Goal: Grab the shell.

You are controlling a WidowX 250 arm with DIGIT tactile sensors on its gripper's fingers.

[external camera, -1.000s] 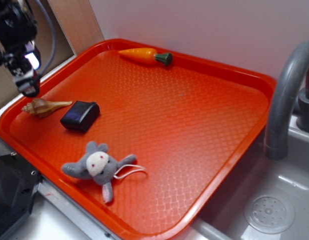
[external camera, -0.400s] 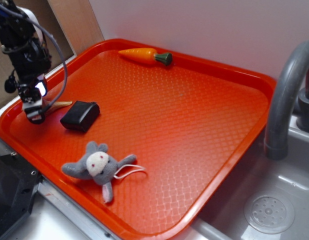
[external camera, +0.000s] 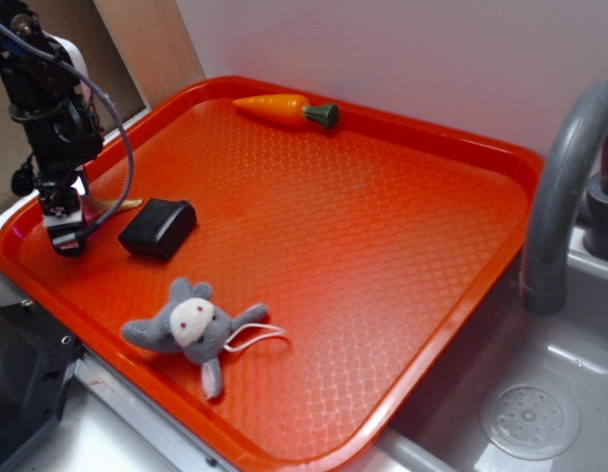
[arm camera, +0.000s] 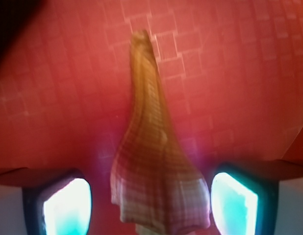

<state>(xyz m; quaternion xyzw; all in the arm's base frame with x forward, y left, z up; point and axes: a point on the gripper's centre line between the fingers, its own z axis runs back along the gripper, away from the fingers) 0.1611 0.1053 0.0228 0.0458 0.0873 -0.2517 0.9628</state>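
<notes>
At the left edge of the exterior frame the gripper (external camera: 68, 228) hangs low over the near-left corner of the red tray (external camera: 402, 246), its black arm rising out of the upper left corner. The shell (external camera: 115, 206) is mostly hidden behind it in this view — only its thin tan point shows, sticking out to the right of the fingers toward the black block (external camera: 158, 227), which lies just beside it.

The wrist view fills in the rest. The shell (arm camera: 154, 166) lies flat on the tray's (arm camera: 239, 73) textured surface, wide ridged end at the bottom centre of the frame, narrow point running up toward the top. The gripper (arm camera: 150, 205) stands apart, one glowing pad (arm camera: 67, 208) at lower left and one at lower right, with the shell's broad end between them. A strip of red shows only on the left; on the right the shell's edge comes right up close to the pad — the pads seem not to touch the shell, though the picture is blurred.

Elsewhere on the tray, a grey plush toy (external camera: 194, 327) lies in the lower middle of the exterior frame, and an orange toy carrot (external camera: 284, 109) rests by the far rim. A grey faucet (external camera: 565, 187) curves over the sink (external camera: 540, 393) at the right.
</notes>
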